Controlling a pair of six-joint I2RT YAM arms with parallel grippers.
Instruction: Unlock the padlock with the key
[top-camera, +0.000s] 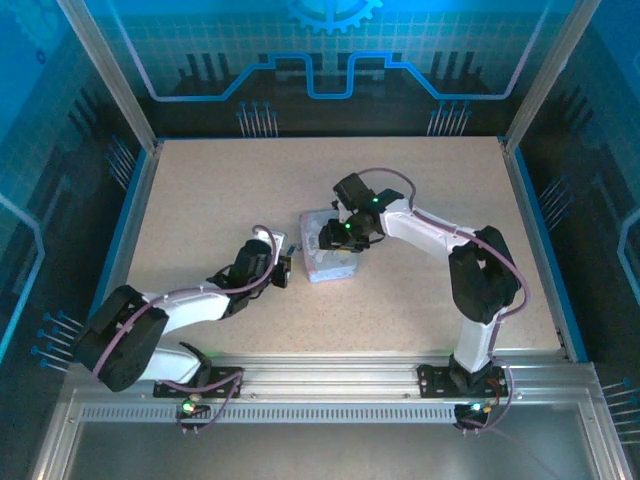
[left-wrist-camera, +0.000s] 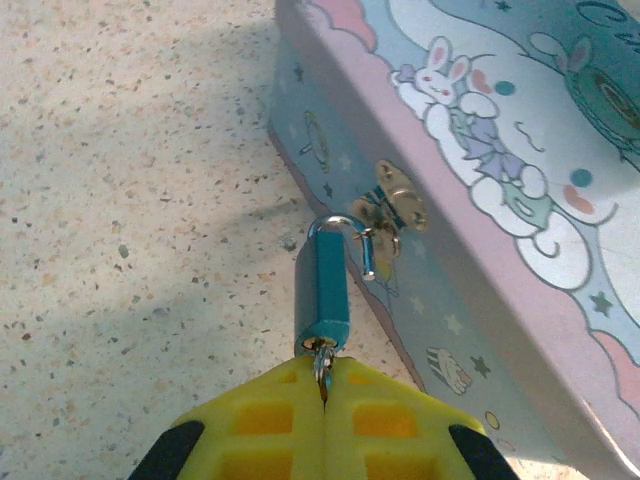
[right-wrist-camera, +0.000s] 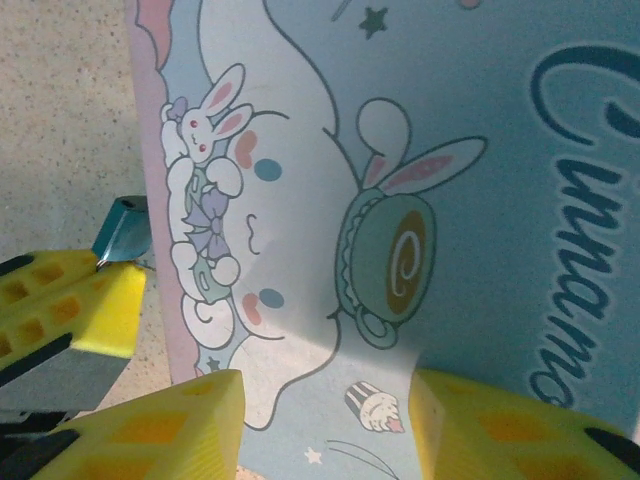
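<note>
Speckled and sandy, the bench (top-camera: 200, 200) has blue walls (top-camera: 330, 60) around it. Closest to us, the left gripper (left-wrist-camera: 322, 385) has its yellow fingers pressed together on the key (left-wrist-camera: 321, 362). Just a little shiny bit of the key peeks out at the fingertips. The key sticks into the bottom of the padlock (left-wrist-camera: 323, 285), so the padlock sits just past the gripper's tip and points away from it. The padlock is small and blue-green. Its thin loop hooks by the gold latch (left-wrist-camera: 395, 200) on the side of the tin (left-wrist-camera: 470, 330). I cannot tell if the loop is shut or popped open. The tin is pale blue with bunnies on its lid, and it sits in the middle of the bench. Over the lid is the right gripper (right-wrist-camera: 325, 400), with its fingers standing apart. I cannot tell if they touch the lid.
</note>
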